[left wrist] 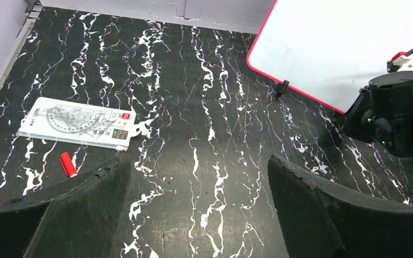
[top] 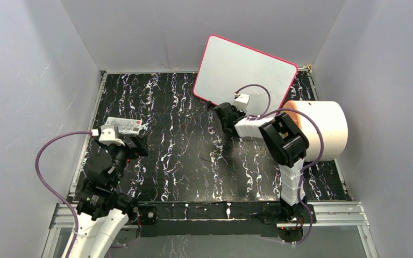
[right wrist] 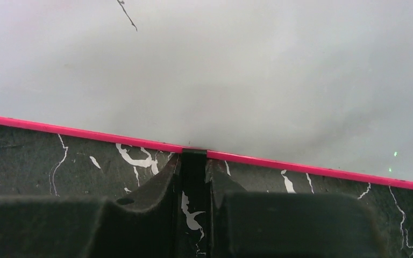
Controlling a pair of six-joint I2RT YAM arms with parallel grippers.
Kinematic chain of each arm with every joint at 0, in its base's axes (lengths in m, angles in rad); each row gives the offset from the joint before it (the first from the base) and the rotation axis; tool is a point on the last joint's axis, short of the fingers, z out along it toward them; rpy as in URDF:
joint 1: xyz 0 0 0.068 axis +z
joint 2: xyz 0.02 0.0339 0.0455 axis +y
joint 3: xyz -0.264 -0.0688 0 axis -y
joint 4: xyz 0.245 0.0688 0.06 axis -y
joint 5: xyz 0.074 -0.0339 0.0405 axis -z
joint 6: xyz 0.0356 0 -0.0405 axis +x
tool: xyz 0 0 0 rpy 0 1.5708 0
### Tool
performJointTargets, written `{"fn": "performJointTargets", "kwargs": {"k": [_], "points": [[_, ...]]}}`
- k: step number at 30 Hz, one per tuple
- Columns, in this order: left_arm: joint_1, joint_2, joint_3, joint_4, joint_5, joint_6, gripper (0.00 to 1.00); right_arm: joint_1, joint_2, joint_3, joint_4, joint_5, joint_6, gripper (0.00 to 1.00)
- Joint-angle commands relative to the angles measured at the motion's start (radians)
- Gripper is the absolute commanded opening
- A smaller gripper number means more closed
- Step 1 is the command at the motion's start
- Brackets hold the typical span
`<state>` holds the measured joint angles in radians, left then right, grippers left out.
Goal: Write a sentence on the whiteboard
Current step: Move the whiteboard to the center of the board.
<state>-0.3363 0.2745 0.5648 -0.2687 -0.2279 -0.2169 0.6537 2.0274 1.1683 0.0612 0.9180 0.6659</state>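
The left hand [left wrist: 198, 164] hangs over the near left part of the desk [left wrist: 204, 113], its two fingers [left wrist: 80, 215] spread wide with nothing between them. Just ahead of it and to its left lies a short red tube [left wrist: 68, 164] on the desk. A little beyond the tube is a flat white card [left wrist: 78, 123] printed with a protractor. The two lie close together but apart. Well ahead of this hand and to its right stands the whiteboard [left wrist: 344, 48].

The right hand [right wrist: 193, 172] reaches forward, low over the desk, up to the whiteboard's bottom edge. Its fingers [right wrist: 134, 215] stand close together with only a narrow slot between them. A black clip [right wrist: 193, 157] on the pink frame sits at the far end of that slot. The fingers grip the clip. The whiteboard fills the wrist view directly beyond this hand. Its face is pale, with one thin dark stroke [right wrist: 127, 14] near the upper left. Behind this hand and to its right, a big white roll [top: 325, 129] lies on the desk beside the arm.
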Motion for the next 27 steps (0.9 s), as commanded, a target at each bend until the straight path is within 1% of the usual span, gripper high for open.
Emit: {"fn": "performJointTargets", "kwargs": {"k": [1,7,17,22,27], "points": [[-0.004,0.018,0.000,0.032,-0.007,0.014,0.95,0.013,-0.055,-0.099,0.120,-0.153,-0.143,0.00],[-0.004,0.032,0.001,0.030,-0.012,0.012,0.95,0.058,-0.137,-0.255,0.292,-0.272,-0.299,0.00],[0.000,0.054,0.006,0.023,-0.043,0.002,0.95,0.154,-0.230,-0.438,0.447,-0.469,-0.462,0.00],[0.010,0.063,0.007,0.022,-0.065,-0.007,0.95,0.203,-0.270,-0.488,0.473,-0.569,-0.527,0.00],[0.021,0.072,0.008,0.020,-0.091,-0.015,0.94,0.214,-0.319,-0.535,0.475,-0.695,-0.577,0.00]]}}
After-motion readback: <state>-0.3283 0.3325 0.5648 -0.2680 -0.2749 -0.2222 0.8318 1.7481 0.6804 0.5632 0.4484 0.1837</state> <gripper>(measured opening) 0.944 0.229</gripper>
